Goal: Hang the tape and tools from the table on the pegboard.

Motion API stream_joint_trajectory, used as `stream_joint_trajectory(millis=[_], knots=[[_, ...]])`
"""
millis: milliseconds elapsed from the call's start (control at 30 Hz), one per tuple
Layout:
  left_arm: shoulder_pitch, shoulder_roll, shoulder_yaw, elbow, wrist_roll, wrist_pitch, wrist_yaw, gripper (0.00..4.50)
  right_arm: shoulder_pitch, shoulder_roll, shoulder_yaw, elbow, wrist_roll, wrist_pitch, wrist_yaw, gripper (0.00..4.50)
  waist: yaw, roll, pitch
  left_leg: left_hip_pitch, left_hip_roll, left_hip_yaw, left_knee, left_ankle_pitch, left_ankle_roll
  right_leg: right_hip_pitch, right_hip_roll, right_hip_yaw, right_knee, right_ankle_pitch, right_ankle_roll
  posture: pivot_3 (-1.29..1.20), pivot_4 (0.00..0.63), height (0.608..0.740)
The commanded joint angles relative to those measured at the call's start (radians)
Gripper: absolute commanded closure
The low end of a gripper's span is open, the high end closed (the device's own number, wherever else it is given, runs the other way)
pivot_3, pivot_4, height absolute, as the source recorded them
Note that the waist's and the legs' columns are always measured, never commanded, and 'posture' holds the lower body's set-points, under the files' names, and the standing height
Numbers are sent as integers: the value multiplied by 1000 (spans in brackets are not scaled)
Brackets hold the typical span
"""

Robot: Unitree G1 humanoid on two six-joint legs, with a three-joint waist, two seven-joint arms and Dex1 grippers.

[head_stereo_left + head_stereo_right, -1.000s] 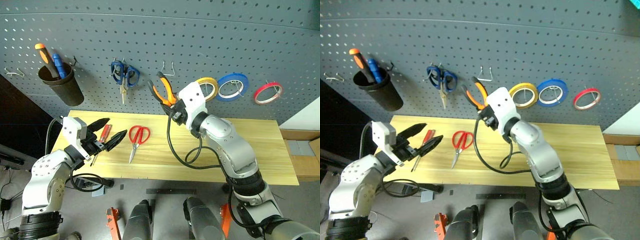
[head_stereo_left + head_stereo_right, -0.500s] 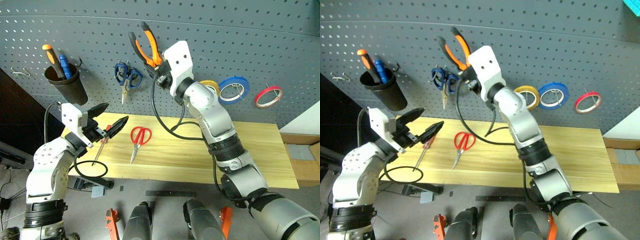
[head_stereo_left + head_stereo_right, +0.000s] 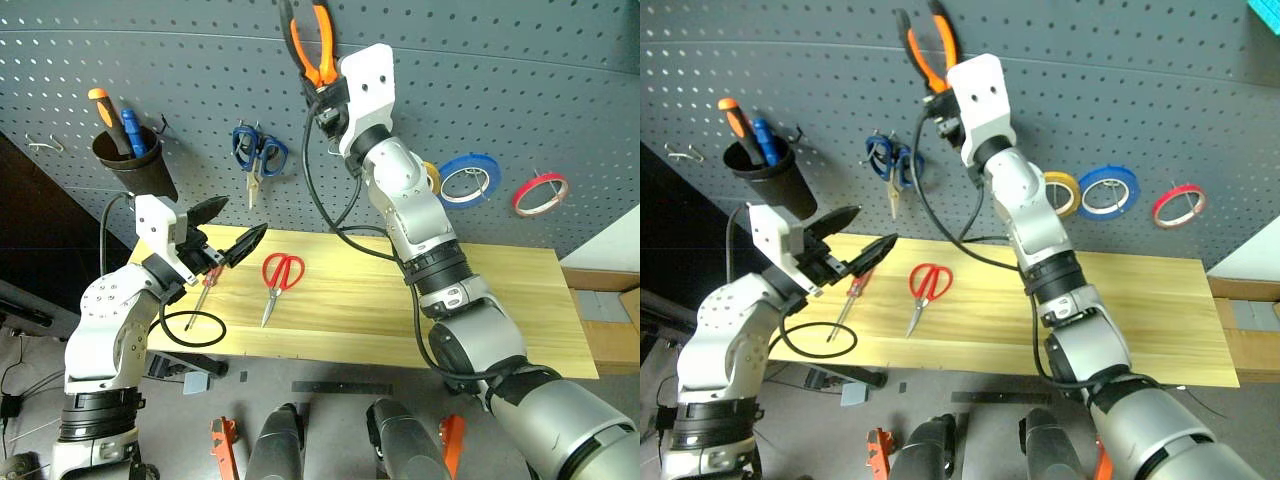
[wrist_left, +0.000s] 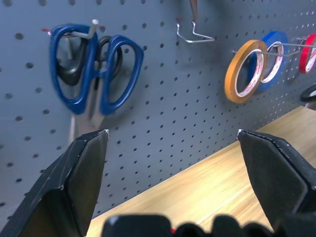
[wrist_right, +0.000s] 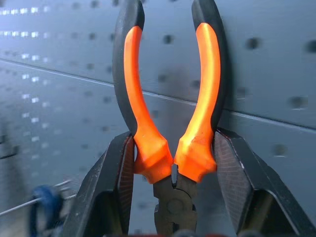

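Right wrist view: the right pincer (image 5: 174,163) is clamped on the pliers (image 5: 170,94), one black finger against the outside of each orange-and-black handle near the pivot; the handles point away from the wrist, in front of the pegboard (image 5: 276,59).
Right arm, head views: raised high in front of the pegboard, with the pliers' handles reaching the top edge of the left eye view.
Left pincer (image 3: 229,228): fingers spread wide apart, nothing between them; it hangs over the left end of the worktop (image 3: 500,300), pointing toward the pegboard.
Screwdriver (image 3: 202,292): lies on the worktop just below the left pincer, its clear red handle toward the pegboard and its slim shaft toward the front edge.
Red-handled scissors (image 3: 276,281): lie flat on the worktop, right of the screwdriver, handles toward the pegboard, blades shut.
Tape (image 4: 244,71): the yellow-tan ring hangs on a hook on the pegboard, partly hidden by the right arm in the head views.
Neighbours on the board: a blue roll (image 3: 466,178) just right of the tape, then a thin red roll (image 3: 540,192); blue-handled scissors (image 3: 256,155) hang left of the right arm; a black cup (image 3: 137,165) at far left holds an orange-handled and a blue-handled driver.
Bare wire hook (image 4: 193,35): sits between the blue-handled scissors and the tape.
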Motion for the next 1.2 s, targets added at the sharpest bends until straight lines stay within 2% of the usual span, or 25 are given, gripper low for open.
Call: stream_joint_trajectory(millis=[33,300,667,1033,1100,1200], knots=[[-23,0,5,-15,-4,-3,6,0,-53,-2,-38,66,-1,-99,-33,2657,0,0,0,0,0,0,0,0,0,0,0,0,0,0,0,7,218,740],[-32,2,2,-11,-2,-1,-2,0,-24,-11,-17,155,-37,-175,-59,2658,1,0,0,1,0,-1,2,1,0,0,0,-1,5,0,0,14,222,740],[-28,-9,-2,0,9,-16,-2,0,102,-17,3,79,-113,-170,-103,2658,3,0,0,1,0,-2,2,1,0,0,0,-2,6,0,0,2,228,740],[-26,-14,-7,12,31,-32,0,0,125,-19,6,77,-152,-117,-152,2659,3,1,1,1,0,-2,2,1,0,0,0,-2,6,0,0,-2,231,740],[-26,-14,-10,15,36,-34,0,0,133,-15,6,67,-154,-92,-155,1922,3,1,1,1,0,-2,2,1,0,0,0,-2,6,0,0,-3,232,740],[-27,-15,-12,17,40,-34,0,0,144,-10,7,44,-159,-62,-158,1091,5,1,1,1,0,-3,2,1,0,0,0,-3,6,0,0,-7,234,740]])
